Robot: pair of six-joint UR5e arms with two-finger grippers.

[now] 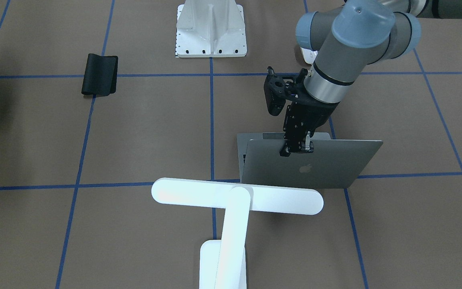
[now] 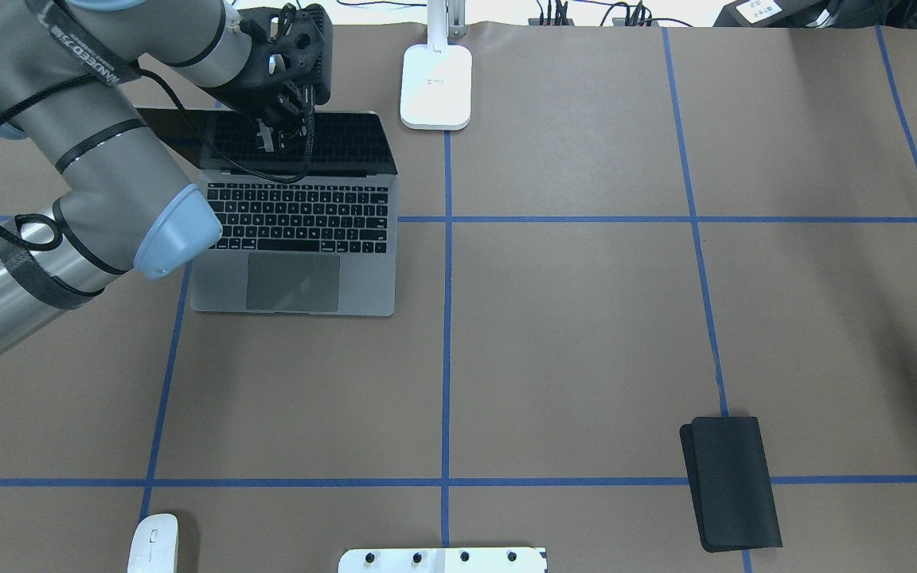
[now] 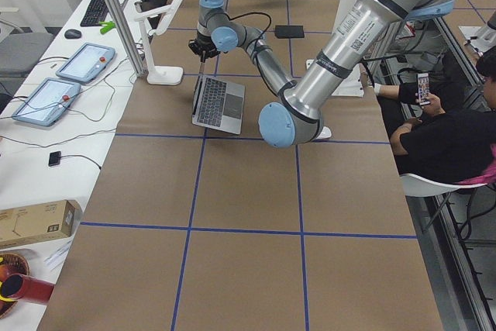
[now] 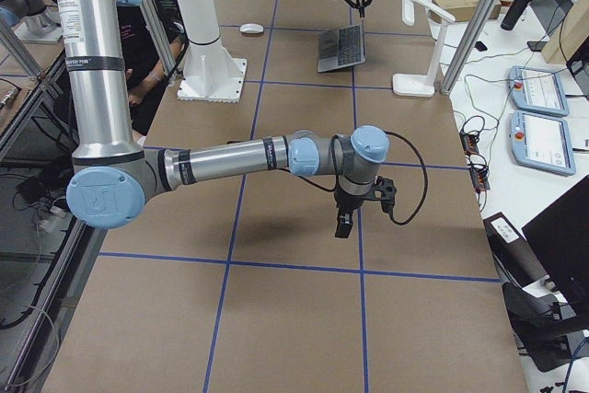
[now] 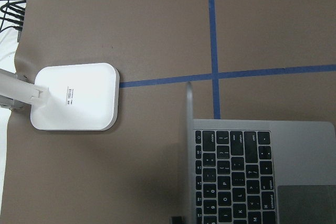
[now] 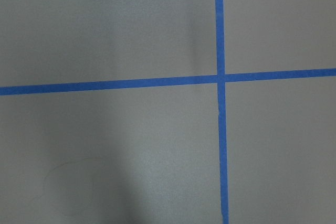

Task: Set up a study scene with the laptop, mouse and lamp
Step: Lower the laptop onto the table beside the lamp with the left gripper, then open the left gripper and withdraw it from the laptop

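Nearest the robot, the white mounting pedestal sits at the worktop's near edge. The small white mouse lies to the pedestal's left on a blue tape line, well apart from everything else. On the robot's right side, a little farther out, a black mouse pad lies flat across a blue tape line, one long edge curled over. The right claw hangs above the worktop over a crossing of tape lines, holding nothing. Its fingers are spread wide. Farther out, on the robot's left half, the laptop stands open with its keyboard and trackpad facing the robot. Its lid is raised close to upright, and the apple logo faces the worktop's far edge. The left claw comes down on the lid's top edge and pinches it, one finger on each face of the lid. Farthest away, the lamp stands at the worktop's far edge. Its rectangular base is near the laptop's far right corner without touching it. Its long bar head reaches out level, on the lid's outer side.
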